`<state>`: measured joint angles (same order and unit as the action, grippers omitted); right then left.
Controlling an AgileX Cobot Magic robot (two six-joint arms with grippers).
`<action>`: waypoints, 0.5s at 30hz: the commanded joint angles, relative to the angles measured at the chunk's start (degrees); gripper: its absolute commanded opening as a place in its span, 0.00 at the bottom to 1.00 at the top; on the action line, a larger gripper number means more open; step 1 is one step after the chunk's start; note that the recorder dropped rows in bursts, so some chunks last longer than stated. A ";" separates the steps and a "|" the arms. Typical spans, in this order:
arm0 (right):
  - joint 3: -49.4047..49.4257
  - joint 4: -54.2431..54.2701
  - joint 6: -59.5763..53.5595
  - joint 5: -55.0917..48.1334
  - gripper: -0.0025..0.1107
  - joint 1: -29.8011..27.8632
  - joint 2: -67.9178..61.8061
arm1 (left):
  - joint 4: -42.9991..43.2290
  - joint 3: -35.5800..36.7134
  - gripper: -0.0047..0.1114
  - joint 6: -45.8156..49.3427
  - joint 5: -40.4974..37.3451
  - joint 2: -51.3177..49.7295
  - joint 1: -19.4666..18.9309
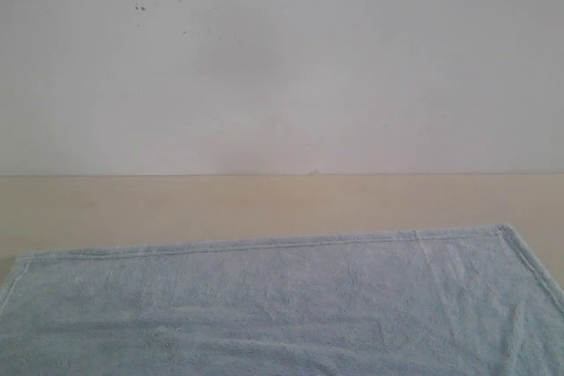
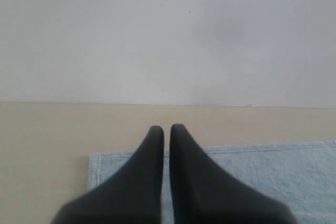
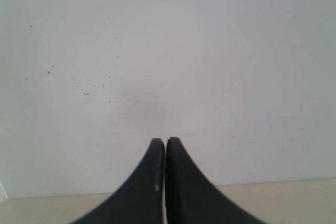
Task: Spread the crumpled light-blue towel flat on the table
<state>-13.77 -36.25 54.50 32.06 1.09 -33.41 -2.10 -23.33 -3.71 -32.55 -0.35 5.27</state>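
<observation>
The pale light-blue towel [image 1: 291,305] lies flat on the beige table [image 1: 264,204], its hemmed far edge running across the exterior view with both far corners showing. In the left wrist view the towel [image 2: 273,171] lies below and beyond my left gripper [image 2: 166,128], whose black fingers are shut with nothing between them, to the right of the towel's far left corner. My right gripper [image 3: 165,141] is shut too, empty, pointing at the white wall with only a strip of table [image 3: 294,203] beneath it. Neither gripper shows in the exterior view.
A white wall [image 1: 282,59] with a few dark specks rises behind the table's far edge. A band of bare table lies between the towel's far hem and the wall.
</observation>
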 commanded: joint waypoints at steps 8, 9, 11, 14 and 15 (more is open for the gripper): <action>0.12 -0.39 -0.18 0.73 0.02 -0.41 0.21 | -10.12 7.19 0.07 -0.45 24.70 0.35 -0.06; 0.12 -0.39 -0.18 0.73 0.02 -0.41 0.21 | -10.12 7.19 0.07 -0.45 26.06 0.35 -0.06; 0.12 -0.39 -0.18 0.73 0.02 -0.41 0.21 | -10.12 7.42 0.07 -0.45 27.59 0.35 -0.06; 0.12 -0.39 -0.18 0.73 0.02 -0.41 0.21 | -10.12 8.69 0.07 -0.45 28.18 0.35 -0.06; 0.12 -0.39 -0.18 0.73 0.02 -0.41 0.21 | -10.12 9.37 0.07 -0.45 28.18 0.35 -0.06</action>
<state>-13.77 -36.25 54.50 32.06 1.09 -33.41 -11.58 -15.49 -3.82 -5.30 -0.12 5.27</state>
